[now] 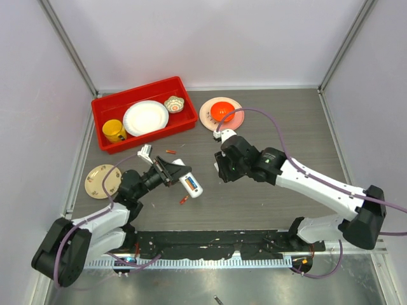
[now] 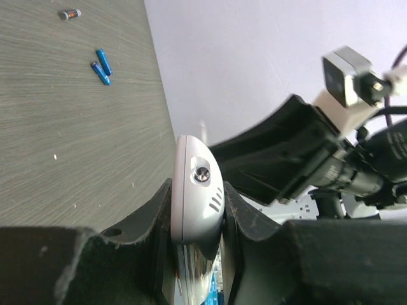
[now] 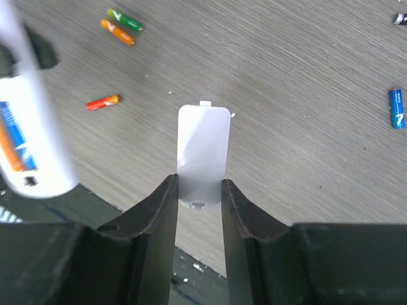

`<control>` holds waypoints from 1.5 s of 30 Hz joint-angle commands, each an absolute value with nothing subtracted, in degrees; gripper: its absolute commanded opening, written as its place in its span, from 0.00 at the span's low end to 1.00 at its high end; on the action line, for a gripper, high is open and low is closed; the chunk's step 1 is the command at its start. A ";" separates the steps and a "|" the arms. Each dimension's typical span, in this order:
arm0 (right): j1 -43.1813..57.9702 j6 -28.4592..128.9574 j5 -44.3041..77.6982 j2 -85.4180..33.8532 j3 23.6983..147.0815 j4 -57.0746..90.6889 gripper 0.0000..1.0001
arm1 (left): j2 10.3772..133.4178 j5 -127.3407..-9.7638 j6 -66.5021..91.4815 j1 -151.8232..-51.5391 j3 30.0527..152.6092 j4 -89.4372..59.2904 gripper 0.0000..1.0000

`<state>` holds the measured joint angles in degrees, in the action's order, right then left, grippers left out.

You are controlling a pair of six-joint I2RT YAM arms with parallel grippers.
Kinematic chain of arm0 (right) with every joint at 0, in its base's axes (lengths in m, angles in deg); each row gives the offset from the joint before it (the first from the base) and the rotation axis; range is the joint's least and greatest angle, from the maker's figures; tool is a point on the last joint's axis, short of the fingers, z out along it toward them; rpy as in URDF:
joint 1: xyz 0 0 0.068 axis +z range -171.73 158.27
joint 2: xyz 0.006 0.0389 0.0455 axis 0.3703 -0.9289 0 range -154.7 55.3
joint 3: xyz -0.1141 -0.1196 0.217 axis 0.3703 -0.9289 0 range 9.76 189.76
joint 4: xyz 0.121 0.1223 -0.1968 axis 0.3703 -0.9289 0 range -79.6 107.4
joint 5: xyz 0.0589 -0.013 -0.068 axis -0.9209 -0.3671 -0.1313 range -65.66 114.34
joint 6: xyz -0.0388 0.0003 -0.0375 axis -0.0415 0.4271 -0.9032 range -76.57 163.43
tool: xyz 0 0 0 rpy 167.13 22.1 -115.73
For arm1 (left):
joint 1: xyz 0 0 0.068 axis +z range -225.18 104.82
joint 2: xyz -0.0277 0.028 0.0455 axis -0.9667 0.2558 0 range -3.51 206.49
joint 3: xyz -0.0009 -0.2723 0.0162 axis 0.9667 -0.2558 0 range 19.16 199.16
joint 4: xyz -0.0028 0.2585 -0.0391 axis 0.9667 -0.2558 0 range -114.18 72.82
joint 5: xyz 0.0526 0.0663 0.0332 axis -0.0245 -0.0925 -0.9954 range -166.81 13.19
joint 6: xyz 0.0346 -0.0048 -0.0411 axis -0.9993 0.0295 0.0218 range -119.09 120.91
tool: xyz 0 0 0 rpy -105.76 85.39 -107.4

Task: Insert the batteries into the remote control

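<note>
My left gripper (image 2: 197, 187) is shut on the remote control (image 2: 196, 190), a slim white bar held off the table; its end sticks out past the fingers. In the top view the remote control (image 1: 189, 184) points toward the front edge of the table, slightly right. The right wrist view shows blue and orange batteries (image 3: 16, 136) sitting in its recess. My right gripper (image 3: 199, 184) is shut on a small white rounded-rectangle piece (image 3: 203, 149), held above the table. Loose batteries lie on the table: green (image 3: 124, 19), orange (image 3: 117, 32), red (image 3: 102, 102), blue (image 3: 396, 108) and two blue ones (image 2: 102, 67).
A red bin (image 1: 136, 89) at the back left holds a yellow cup (image 1: 114, 130), a white plate (image 1: 145, 118) and a small bowl (image 1: 173, 103). A pink plate (image 1: 206, 117) stands behind the right gripper. A patterned saucer (image 1: 103, 180) lies at the left.
</note>
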<state>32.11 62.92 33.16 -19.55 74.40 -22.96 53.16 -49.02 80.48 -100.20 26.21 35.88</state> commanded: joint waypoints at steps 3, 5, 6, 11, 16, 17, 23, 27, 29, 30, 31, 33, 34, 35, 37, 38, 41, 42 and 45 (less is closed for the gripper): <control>33.46 65.50 26.73 -18.00 81.99 -34.71 0.01 | 60.64 -53.60 82.12 -103.38 30.93 49.26 0.00; 33.90 65.41 25.14 -18.18 83.67 -35.77 0.01 | 62.14 -55.62 81.51 -104.88 31.64 49.97 0.00; 34.08 65.32 23.13 -18.18 84.11 -35.95 0.01 | 63.28 -56.59 81.16 -106.45 32.25 50.23 0.00; 35.04 63.57 21.96 -19.06 86.75 -36.56 0.01 | 66.45 -61.77 78.70 -110.60 33.92 50.06 0.00; 35.57 62.51 22.75 -20.02 88.33 -35.60 0.01 | 69.96 -63.80 78.43 -113.41 35.42 49.97 0.00; 35.66 62.59 22.76 -20.28 88.50 -35.51 0.01 | 70.32 -63.98 78.43 -113.68 35.51 49.97 0.00; 35.57 61.28 20.48 -24.58 90.70 -37.00 0.01 | 70.76 -64.51 78.25 -114.03 35.95 48.66 0.00; 35.75 60.40 19.77 -27.40 92.11 -38.14 0.01 | 70.93 -64.25 78.08 -114.03 35.95 48.13 0.00; 35.66 60.22 19.94 -28.54 92.63 -38.50 0.01 | 70.93 -63.81 78.08 -114.03 36.12 48.21 0.00; 35.75 60.22 20.29 -28.81 92.72 -38.41 0.01 | 70.93 -63.81 78.08 -114.12 36.12 48.21 0.00; 35.75 60.13 20.56 -29.07 93.07 -38.41 0.01 | 70.93 -63.72 78.08 -114.03 36.12 48.21 0.00; 35.75 60.05 20.65 -29.51 93.43 -38.41 0.01 | 70.93 -63.46 77.99 -114.12 35.95 48.21 0.00; 35.75 60.13 20.65 -29.69 93.51 -38.32 0.01 | 70.93 -63.37 77.99 -114.12 36.04 48.21 0.00; 35.75 60.05 20.73 -29.87 93.60 -38.41 0.01 | 71.02 -63.19 77.99 -114.12 35.86 48.21 0.00; 35.75 59.96 20.82 -30.39 93.95 -38.50 0.01 | 71.02 -63.19 77.99 -114.12 35.95 48.30 0.00; 35.75 59.78 20.82 -30.48 94.04 -38.76 0.01 | 71.02 -63.10 77.99 -114.12 35.77 48.30 0.00; 35.75 59.61 21.09 -31.27 94.57 -39.46 0.01 | 71.11 -63.10 77.73 -114.12 35.86 48.30 0.00; 35.83 59.52 21.09 -31.71 94.92 -39.81 0.01 | 71.20 -63.02 77.81 -114.12 35.77 48.39 0.00; 35.66 59.17 21.44 -32.06 95.10 -40.08 0.01 | 71.29 -62.84 77.81 -114.21 35.86 48.48 0.00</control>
